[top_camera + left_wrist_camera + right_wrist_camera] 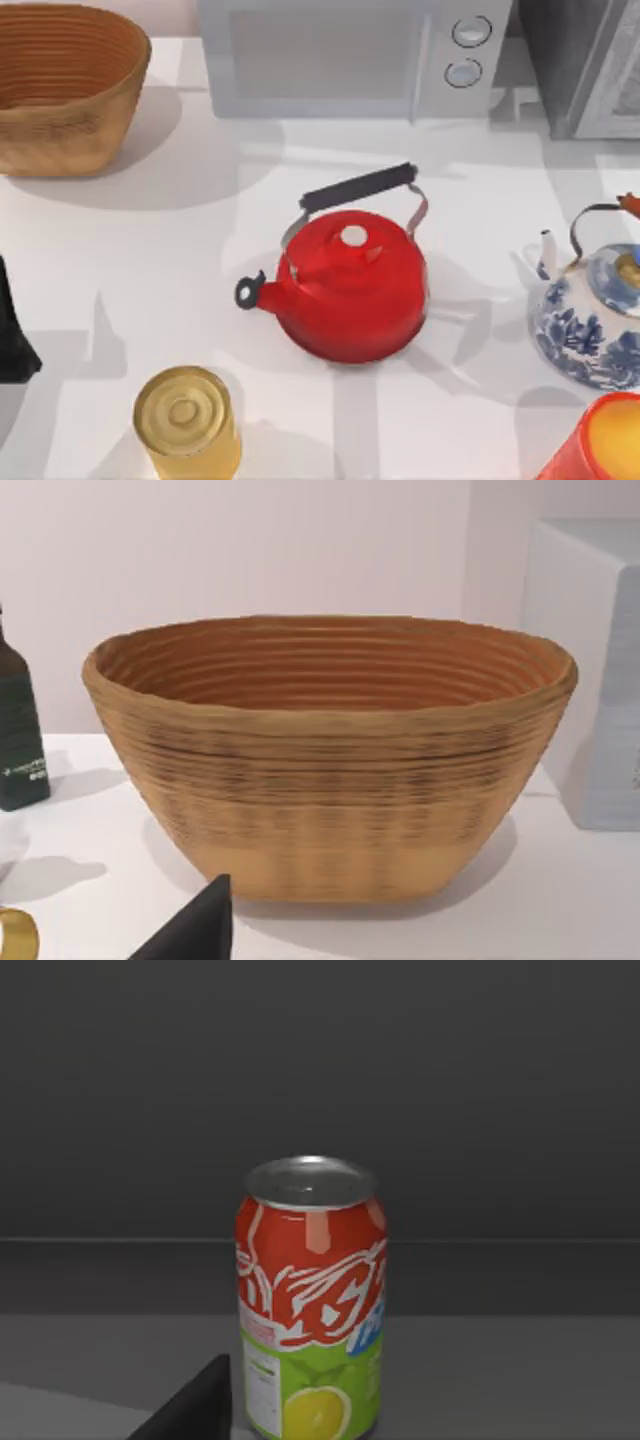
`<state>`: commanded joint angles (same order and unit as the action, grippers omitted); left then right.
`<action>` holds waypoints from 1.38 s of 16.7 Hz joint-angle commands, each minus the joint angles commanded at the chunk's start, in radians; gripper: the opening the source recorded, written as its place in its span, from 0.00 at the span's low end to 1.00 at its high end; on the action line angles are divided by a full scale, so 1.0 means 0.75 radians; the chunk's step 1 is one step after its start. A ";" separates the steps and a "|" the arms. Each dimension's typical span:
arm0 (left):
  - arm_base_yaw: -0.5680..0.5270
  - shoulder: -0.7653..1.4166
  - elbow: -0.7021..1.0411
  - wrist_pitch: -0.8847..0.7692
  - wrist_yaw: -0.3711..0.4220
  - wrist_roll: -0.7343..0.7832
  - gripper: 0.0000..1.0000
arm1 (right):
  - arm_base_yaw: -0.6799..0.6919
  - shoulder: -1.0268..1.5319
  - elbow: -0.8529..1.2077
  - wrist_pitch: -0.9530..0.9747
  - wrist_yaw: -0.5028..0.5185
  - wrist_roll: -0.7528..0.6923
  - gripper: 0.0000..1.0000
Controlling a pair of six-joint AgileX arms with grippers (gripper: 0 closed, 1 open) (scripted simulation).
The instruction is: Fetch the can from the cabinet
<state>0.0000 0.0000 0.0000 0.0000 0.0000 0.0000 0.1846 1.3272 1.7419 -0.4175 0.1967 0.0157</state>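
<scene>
Your right jaws' state can't be told, red-and-green can (311, 1300) upright just ahead of them inside dark cabinet (320, 1080), left wrist view facing wicker basket (330, 755), top view showing red kettle (350, 285).

- A white table (150, 260) fills the top view; soft shadows fall across its centre.
- A pale wall (250, 550) spans the upper half of the left wrist view.
</scene>
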 joint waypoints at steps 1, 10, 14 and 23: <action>0.000 0.000 0.000 0.000 0.000 0.000 1.00 | 0.000 0.000 0.000 0.000 0.000 0.000 1.00; 0.000 0.000 0.000 0.000 0.000 0.000 1.00 | 0.095 0.060 -0.079 0.151 0.109 -0.004 1.00; 0.000 0.000 0.000 0.000 0.000 0.000 1.00 | 0.142 0.089 -0.113 0.212 0.159 -0.006 1.00; 0.000 0.000 0.000 0.000 0.000 0.000 1.00 | 0.088 0.287 0.073 0.225 0.108 -0.005 1.00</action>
<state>0.0000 0.0000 0.0000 0.0000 0.0000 0.0000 0.2509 1.5425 1.7966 -0.2488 0.2780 0.0120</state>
